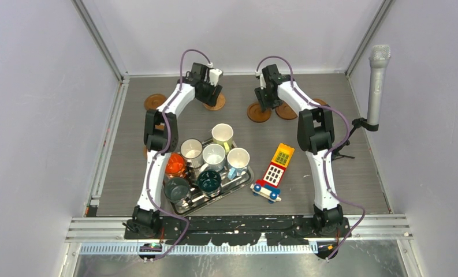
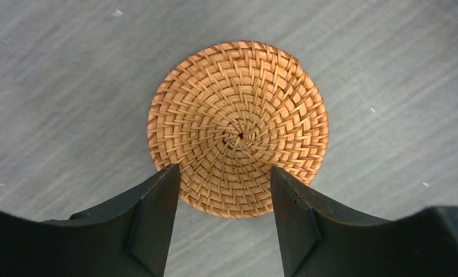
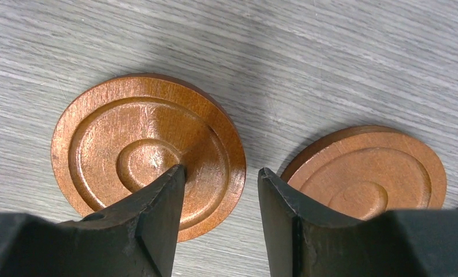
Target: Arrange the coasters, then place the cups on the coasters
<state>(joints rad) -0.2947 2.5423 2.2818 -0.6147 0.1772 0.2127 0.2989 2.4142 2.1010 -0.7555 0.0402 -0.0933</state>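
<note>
**Coasters**
- Woven coaster (image 2: pixel 238 115): round and straw-coloured, lying flat on the grey table (image 2: pixel 53 86) at the far middle-left.
  - The left gripper (image 2: pixel 225 168) is hanging directly over it with its jaws spread.
  - Both fingertips are overlapping the disc's near edge, and nothing is being pinched. Whether they are touching the weave cannot be told.
- Ringed wooden coaster (image 3: pixel 116 144): reddish-brown, lying flat at the far middle.
  - The right gripper (image 3: pixel 222 169) is standing over it with its jaws spread.
  - One fingertip is sitting above the centre rings and the other just outside the rim, so the rim is showing in the gap. It is not being clamped.
- Second wooden coaster (image 3: pixel 368 173): lying flat just to the right of the first, apart from it.
- Far-left wooden coaster (image 1: pixel 155 102): lying with others just nearer, partly hidden by the left arm.

**Cups**
- All seven are standing upright, mouths up, crowded on the metal tray (image 1: pixel 241 183) at the near middle-left.
  - Pale yellow cup (image 1: pixel 222 134): sitting at the tray's far corner.
  - White cups (image 1: pixel 213 156): three, standing in a row just nearer.
  - Orange cup (image 1: pixel 175 165): standing at the tray's left side.
  - Dark green cups (image 1: pixel 209 180): two, standing nearest.

**Other**
- Red-and-yellow toy (image 1: pixel 278 163): lying right of the tray.
- Small toy car (image 1: pixel 265 190): lying at the red-and-yellow toy's near end.
- Microphone (image 1: pixel 378 81): standing upright at the far right.
</note>
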